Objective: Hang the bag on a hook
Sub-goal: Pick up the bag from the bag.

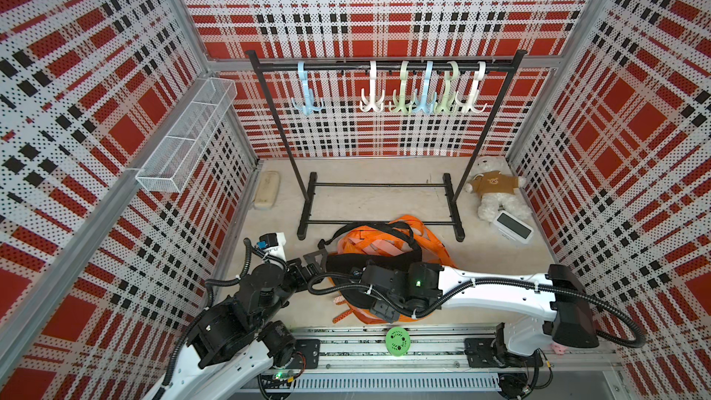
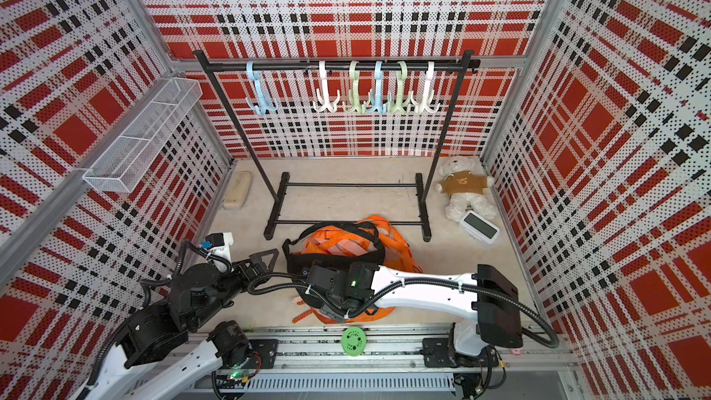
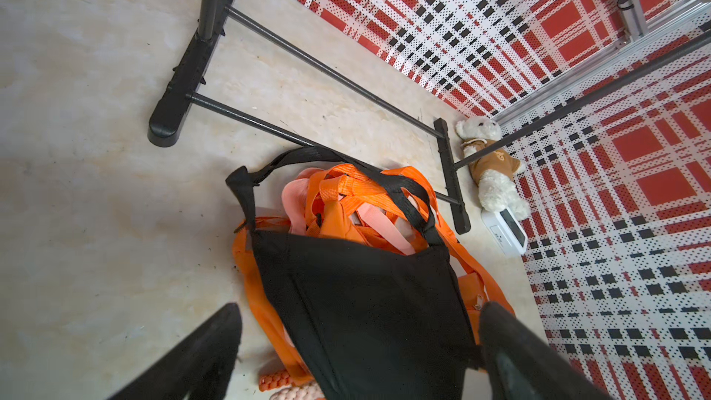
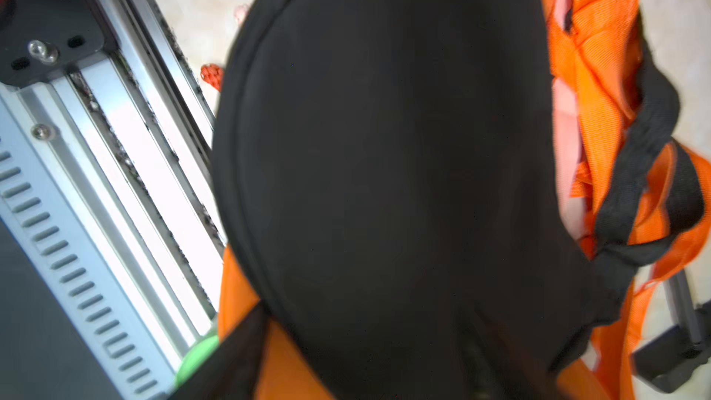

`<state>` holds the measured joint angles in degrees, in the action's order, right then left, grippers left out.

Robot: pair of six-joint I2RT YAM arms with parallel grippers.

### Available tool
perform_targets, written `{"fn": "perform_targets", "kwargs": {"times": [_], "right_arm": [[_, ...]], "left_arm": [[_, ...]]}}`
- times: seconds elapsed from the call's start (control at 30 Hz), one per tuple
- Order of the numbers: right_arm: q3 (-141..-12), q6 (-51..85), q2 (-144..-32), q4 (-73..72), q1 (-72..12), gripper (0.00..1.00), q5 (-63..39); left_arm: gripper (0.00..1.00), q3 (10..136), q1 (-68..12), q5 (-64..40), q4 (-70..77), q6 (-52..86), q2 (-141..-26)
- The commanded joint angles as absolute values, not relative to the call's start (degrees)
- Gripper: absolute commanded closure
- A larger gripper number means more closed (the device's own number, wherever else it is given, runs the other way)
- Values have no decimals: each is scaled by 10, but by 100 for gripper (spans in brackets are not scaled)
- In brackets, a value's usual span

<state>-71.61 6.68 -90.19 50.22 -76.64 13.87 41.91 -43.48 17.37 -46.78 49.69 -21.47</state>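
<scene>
Lying slumped on the floor [image 1: 365, 202] before the rack [image 1: 379, 66], the bag [image 1: 384, 250] looks soft and light, best taken by its black strap loop [image 3: 307, 153]; the left gripper [image 3: 359, 307] is spread wide beside it, the right gripper [image 4: 354, 363] partly open and closing

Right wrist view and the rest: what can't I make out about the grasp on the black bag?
Right end effector: in both top views the right arm covers its fingers; in the right wrist view blurred black bag fabric fills the middle of the frame, so whether fabric lies between them cannot be told.
Left end effector: finger bases cut off by the left wrist view's bottom edge.
Clock display: too small to read.
</scene>
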Motion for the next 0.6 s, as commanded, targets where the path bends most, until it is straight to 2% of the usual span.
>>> {"fn": "perform_targets", "kwargs": {"times": [0.0, 0.1, 0.23, 0.27, 0.4, 0.57], "right_arm": [[-733, 66, -922, 478, -759, 53, 149], [-720, 67, -933, 450, -755, 67, 126], [-699, 86, -929, 424, -753, 96, 107], [-691, 93, -918, 417, -750, 100, 108], [-644, 136, -828, 355, -715, 100, 55], [-571, 190, -665, 255, -621, 100, 19]], "left_arm": [[2, 420, -435, 172, -428, 503, -219], [2, 426, -434, 172, -412, 503, -212], [3, 440, -432, 183, -398, 503, -194], [2, 446, -432, 187, -396, 504, -193], [3, 480, -430, 204, -410, 502, -204], [4, 522, -430, 209, -401, 487, -219]]}}
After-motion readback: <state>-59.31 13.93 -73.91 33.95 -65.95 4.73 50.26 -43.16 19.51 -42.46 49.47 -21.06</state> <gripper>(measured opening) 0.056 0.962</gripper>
